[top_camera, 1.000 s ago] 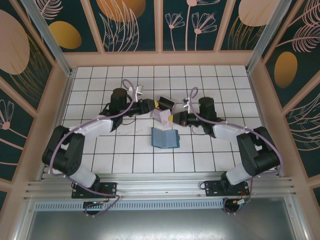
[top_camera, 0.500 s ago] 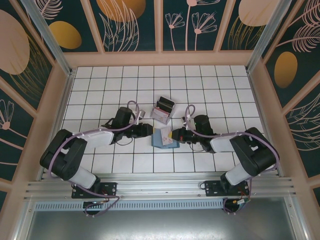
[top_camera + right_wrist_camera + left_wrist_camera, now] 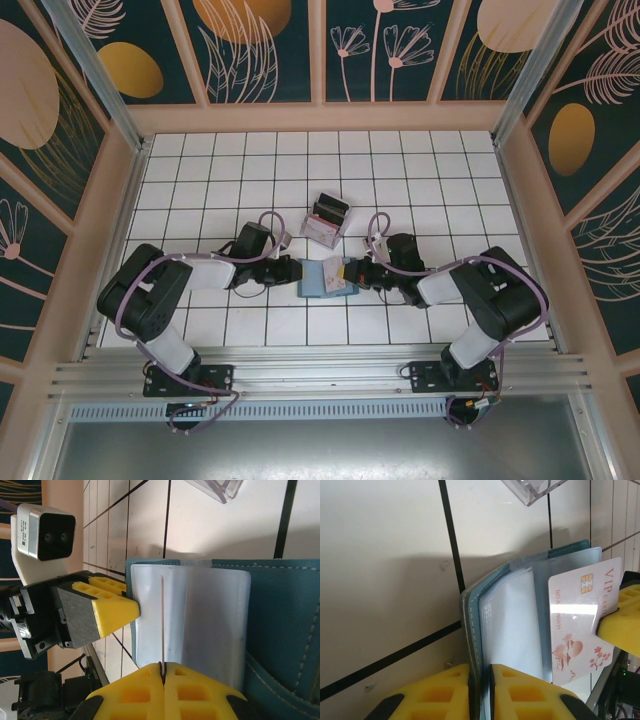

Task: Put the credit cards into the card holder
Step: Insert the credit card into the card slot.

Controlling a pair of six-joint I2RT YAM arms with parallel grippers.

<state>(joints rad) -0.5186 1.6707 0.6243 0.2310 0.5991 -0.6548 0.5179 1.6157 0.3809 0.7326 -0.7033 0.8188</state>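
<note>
A small clear plastic box point(image 3: 327, 219) sits on the white tiled table point(image 3: 200, 180), enclosed by teal floral wall panels point(image 3: 265, 50).

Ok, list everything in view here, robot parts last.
card holder: one, teal, open at table centre.
credit card: one, pale with red print, over the holder's clear sleeves.
clear box: one, transparent, beyond the holder.
other cards: count unclear, pinkish and black, inside the clear box.
table: one, white tiles.
left gripper: one, yellow pads, shut on the card holder's edge.
right gripper: one, yellow pads, pinching the credit card.
</note>
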